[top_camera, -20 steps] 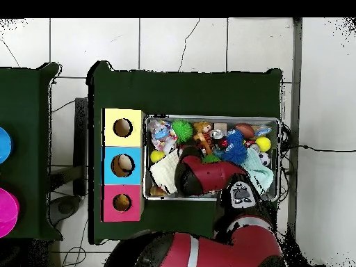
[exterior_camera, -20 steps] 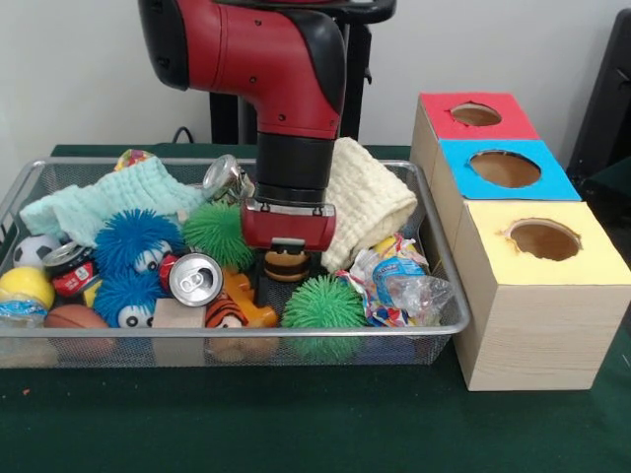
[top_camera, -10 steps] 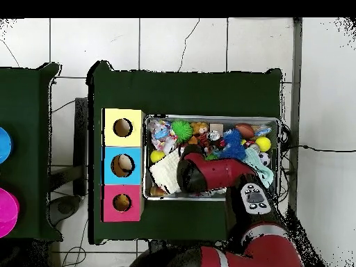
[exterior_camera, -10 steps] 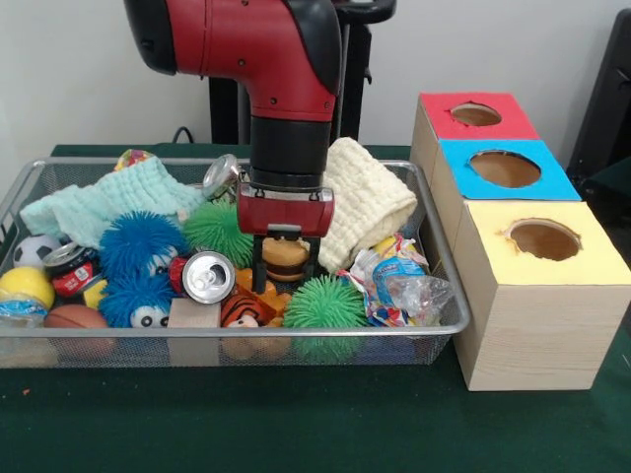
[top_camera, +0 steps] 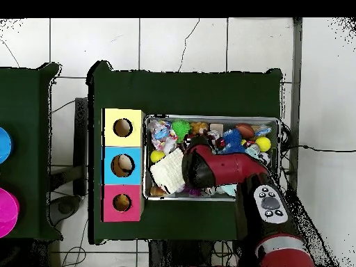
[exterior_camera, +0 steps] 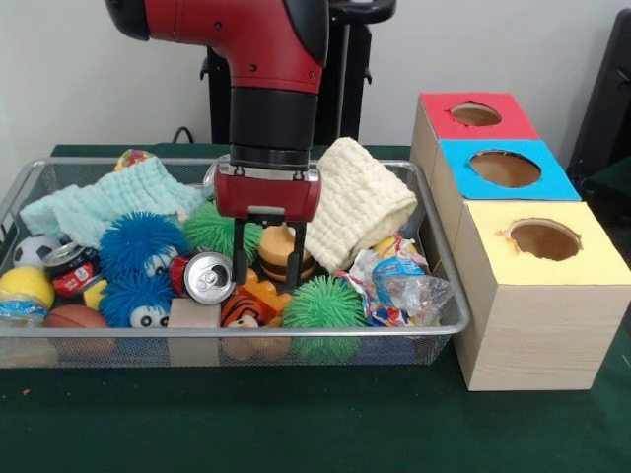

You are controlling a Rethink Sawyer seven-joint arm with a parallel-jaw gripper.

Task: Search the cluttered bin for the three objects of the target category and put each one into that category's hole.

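Observation:
My gripper (exterior_camera: 268, 258) hangs over the middle of the silver wire bin (exterior_camera: 296, 330). Its fingers (exterior_camera: 241, 254) are open near a small tan toy with dark brown stripes (exterior_camera: 279, 254), resting in the clutter. An orange black-striped tiger (exterior_camera: 246, 305) lies just below, at the bin's front. I cannot make out the yellow duck. The red-topped box's round hole (exterior_camera: 476, 114) is at the far right, apart from the gripper. In the overhead view the arm (top_camera: 222, 170) covers the gripper inside the bin (top_camera: 208, 117), and the red-topped hole (top_camera: 122, 202) lies to the left.
Blue puff balls (exterior_camera: 138, 241), green puff balls (exterior_camera: 323, 304), a crushed can (exterior_camera: 207, 278), a cream cloth (exterior_camera: 365, 202), a mint cloth (exterior_camera: 108, 202) and crumpled wrappers (exterior_camera: 399, 281) fill the bin. The blue-topped box (exterior_camera: 505, 168) and yellow-topped box (exterior_camera: 542, 239) stand beside the red one.
The gripper has risen and shifted slightly left in the front view, leaving the striped toy in the clutter. The arm's elbow has swung in the overhead view.

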